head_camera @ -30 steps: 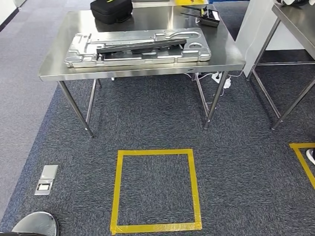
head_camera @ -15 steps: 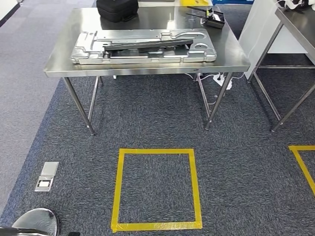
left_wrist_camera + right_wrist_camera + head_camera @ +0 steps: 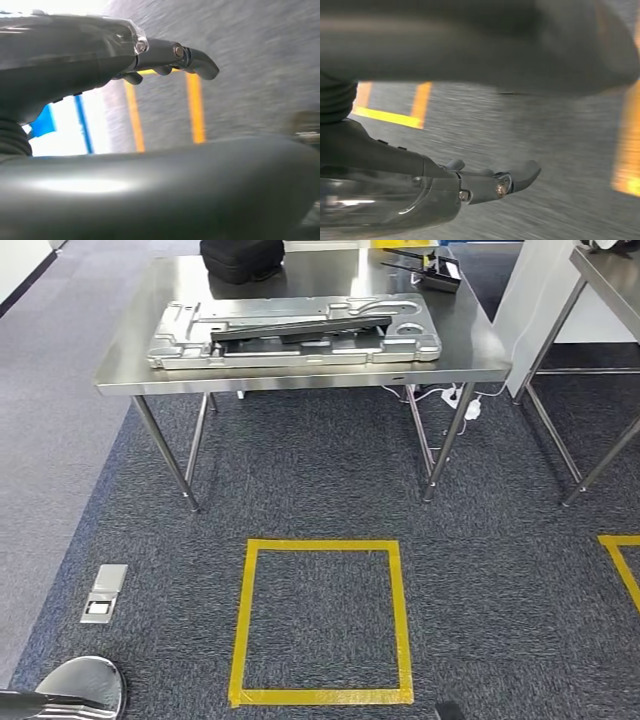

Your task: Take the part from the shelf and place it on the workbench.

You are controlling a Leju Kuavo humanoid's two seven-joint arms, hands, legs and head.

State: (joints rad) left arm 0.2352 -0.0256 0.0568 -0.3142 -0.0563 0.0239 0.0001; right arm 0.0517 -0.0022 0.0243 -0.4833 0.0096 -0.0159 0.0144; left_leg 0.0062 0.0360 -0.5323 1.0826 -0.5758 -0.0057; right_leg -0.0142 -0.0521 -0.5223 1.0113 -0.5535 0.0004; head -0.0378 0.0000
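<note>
Left robot hand (image 3: 113,55) hangs over carpet, fingers extended, holding nothing. The part (image 3: 294,332), a long grey metal panel, lies flat on the counter (image 3: 121,375), near its front edge. Right robot hand (image 3: 433,185) likewise extended and empty.

The worktop (image 3: 121,360) is showing bare silver steel, and the long part (image 3: 294,332) on it is showing pale grey metal with a dark strip along its middle. A black case (image 3: 241,258) is sitting behind. The floor (image 3: 317,460) is wearing speckled dark grey carpet, lighter grey at the left, with a yellow tape square (image 3: 323,622).
</note>
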